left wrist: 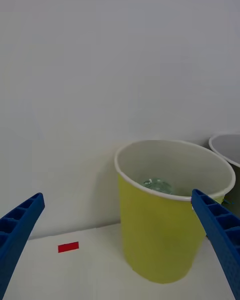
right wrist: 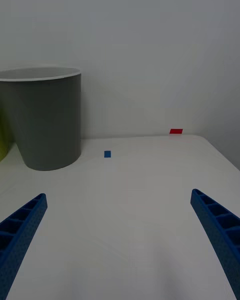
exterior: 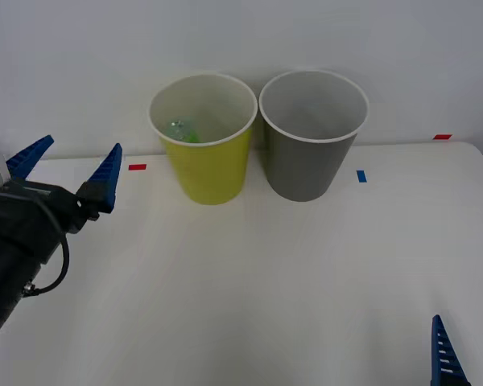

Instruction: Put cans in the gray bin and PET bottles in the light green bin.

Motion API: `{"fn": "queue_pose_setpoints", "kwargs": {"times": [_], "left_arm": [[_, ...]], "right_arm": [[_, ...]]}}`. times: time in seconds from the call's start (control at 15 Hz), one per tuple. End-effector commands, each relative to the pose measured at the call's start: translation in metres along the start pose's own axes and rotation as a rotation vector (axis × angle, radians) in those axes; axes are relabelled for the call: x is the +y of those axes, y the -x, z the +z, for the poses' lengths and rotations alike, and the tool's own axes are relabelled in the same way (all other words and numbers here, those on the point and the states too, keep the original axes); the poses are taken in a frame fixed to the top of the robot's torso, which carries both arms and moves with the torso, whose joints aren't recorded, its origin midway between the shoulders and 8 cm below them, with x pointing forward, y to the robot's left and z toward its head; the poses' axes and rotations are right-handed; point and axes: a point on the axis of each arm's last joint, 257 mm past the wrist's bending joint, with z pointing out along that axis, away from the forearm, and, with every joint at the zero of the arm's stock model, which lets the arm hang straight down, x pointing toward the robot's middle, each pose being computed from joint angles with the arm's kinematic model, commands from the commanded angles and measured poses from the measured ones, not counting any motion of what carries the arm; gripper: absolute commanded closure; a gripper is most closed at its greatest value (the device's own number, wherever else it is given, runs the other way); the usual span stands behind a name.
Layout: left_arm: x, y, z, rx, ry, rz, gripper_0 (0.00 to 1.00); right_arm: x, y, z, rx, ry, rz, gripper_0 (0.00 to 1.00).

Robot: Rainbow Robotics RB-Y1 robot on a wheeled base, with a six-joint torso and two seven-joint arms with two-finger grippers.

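Inside the light green bin lies the PET bottle, its label unreadable, beside the gray bin. Left gripper and right gripper hover, fingers spread.

The right gripper hovers low over the white desk, its two blue ribbed fingers spread wide with nothing between them. Beyond them the gray bin stands upright (white rim, tapered sides) against the pale wall. A small blue tape mark lies just beside the bin, and a red tape mark sits at the desk's far edge
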Motion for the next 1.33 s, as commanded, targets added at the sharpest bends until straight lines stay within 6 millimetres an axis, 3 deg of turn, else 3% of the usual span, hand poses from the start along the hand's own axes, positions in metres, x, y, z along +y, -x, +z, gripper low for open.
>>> {"fn": "queue_pose_setpoints", "kwargs": {"times": [0.07,0.47,0.87,1.13,1.33], "left_arm": [[0.004,-0.019,-0.026,-0.013,0.040,0.015,0.00],[0.022,-0.061,-0.051,-0.036,0.078,0.020,0.00],[0.036,-0.089,-0.102,0.036,0.142,0.002,0.00],[0.037,-0.111,-0.130,-0.027,0.146,0.054,0.00],[0.039,-0.123,-0.161,-0.029,0.165,0.047,0.00]], "right_arm": [[0.000,0.000,0.000,0.000,0.000,0.000,0.00],[0.000,0.000,0.000,0.000,0.000,0.000,0.00],[0.000,0.000,0.000,0.000,0.000,0.000,0.00],[0.000,0.000,0.000,0.000,0.000,0.000,0.00],[0.000,0.000,0.000,0.000,0.000,0.000,0.00]]}}
